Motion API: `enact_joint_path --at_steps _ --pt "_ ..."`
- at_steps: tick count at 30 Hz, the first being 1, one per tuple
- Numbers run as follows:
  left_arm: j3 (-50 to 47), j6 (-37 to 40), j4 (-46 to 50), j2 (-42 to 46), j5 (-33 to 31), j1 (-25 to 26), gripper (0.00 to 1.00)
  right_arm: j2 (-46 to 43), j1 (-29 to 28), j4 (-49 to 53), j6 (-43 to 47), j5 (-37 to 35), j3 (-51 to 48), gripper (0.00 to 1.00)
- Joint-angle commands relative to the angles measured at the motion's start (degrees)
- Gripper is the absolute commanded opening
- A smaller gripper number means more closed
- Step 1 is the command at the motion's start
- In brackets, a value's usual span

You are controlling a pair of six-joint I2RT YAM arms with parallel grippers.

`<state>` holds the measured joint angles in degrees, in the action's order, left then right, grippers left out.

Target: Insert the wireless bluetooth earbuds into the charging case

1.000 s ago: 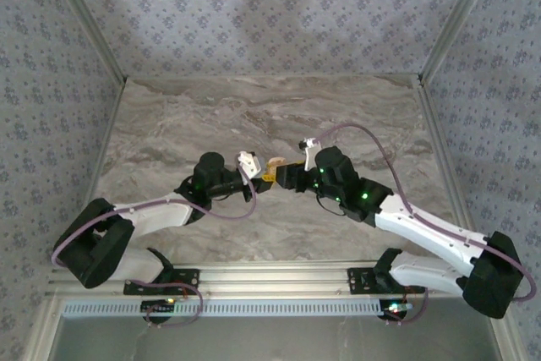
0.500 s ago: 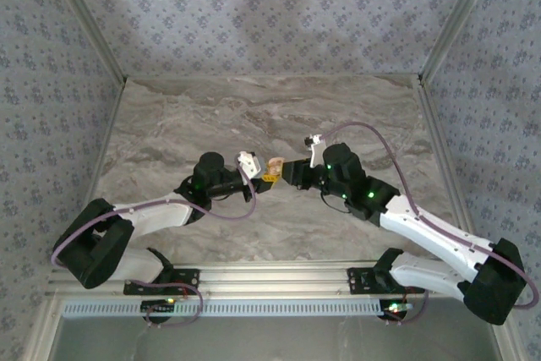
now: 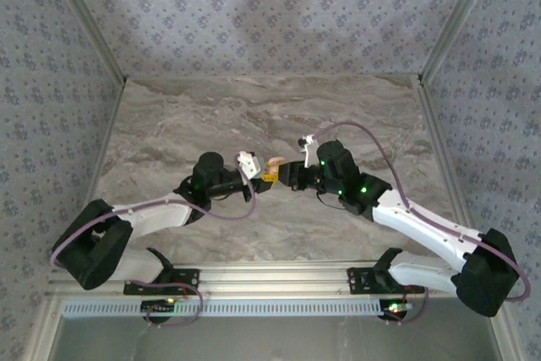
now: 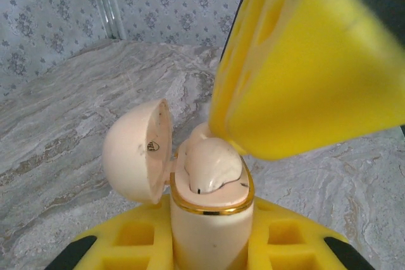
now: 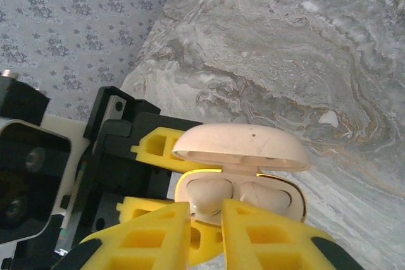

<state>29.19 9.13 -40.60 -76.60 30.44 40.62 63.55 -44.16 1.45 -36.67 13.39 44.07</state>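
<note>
A pale-pink charging case point(image 4: 212, 226) with a gold rim stands upright, and my left gripper point(image 4: 209, 245) is shut on its body. Its lid point(image 4: 136, 153) is hinged open. In the top view the case point(image 3: 272, 166) hangs above the table's middle between both arms. Two wireless bluetooth earbuds point(image 5: 212, 194) point(image 5: 269, 195) lie seated in its wells; one earbud point(image 4: 212, 165) shows in the left wrist view. My right gripper point(image 5: 205, 219) hovers at the case's open mouth, jaws a narrow gap apart, nothing between them. One right finger point(image 4: 304, 74) hangs just over the earbud.
The grey marbled table point(image 3: 254, 116) spreads beyond the arms, walled by patterned panels at the back and sides. A metal rail point(image 3: 270, 306) runs along the near edge. My left gripper's black body point(image 5: 120, 150) sits close to the left of the case.
My right gripper's jaws have narrowed from wide apart to a small gap while staying at the case's mouth. The left gripper and case have held still.
</note>
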Motion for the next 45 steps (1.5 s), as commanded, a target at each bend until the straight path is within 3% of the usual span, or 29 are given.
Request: enact_joint_path --at_steps 1,5,11,19,22,36,45 --pt "0.7 1.1 -1.7 1.5 1.4 0.3 0.13 0.6 0.8 -0.2 -0.9 1.3 1.5 0.22" --pt "0.6 1.3 -1.4 1.7 1.1 0.3 0.13 -0.2 1.2 0.6 -0.6 1.6 1.7 0.23" --pt "0.5 1.6 -1.0 2.1 1.6 0.3 0.12 -4.8 3.6 3.8 1.0 2.0 2.2 0.34" --pt "2.9 2.1 2.9 3.3 6.5 0.3 0.13 -4.3 13.2 6.8 6.6 16.0 5.6 0.6" --pt "3.7 2.8 4.9 4.1 7.9 0.2 0.13 -1.9 15.3 9.2 10.1 20.4 8.6 0.64" --pt "5.5 4.6 10.7 6.4 9.4 0.3 0.13 10.4 13.8 10.8 17.0 32.6 16.1 0.67" --pt "5.4 5.0 11.3 7.2 8.2 0.3 0.13 12.1 13.1 11.2 17.2 36.6 17.0 0.66"
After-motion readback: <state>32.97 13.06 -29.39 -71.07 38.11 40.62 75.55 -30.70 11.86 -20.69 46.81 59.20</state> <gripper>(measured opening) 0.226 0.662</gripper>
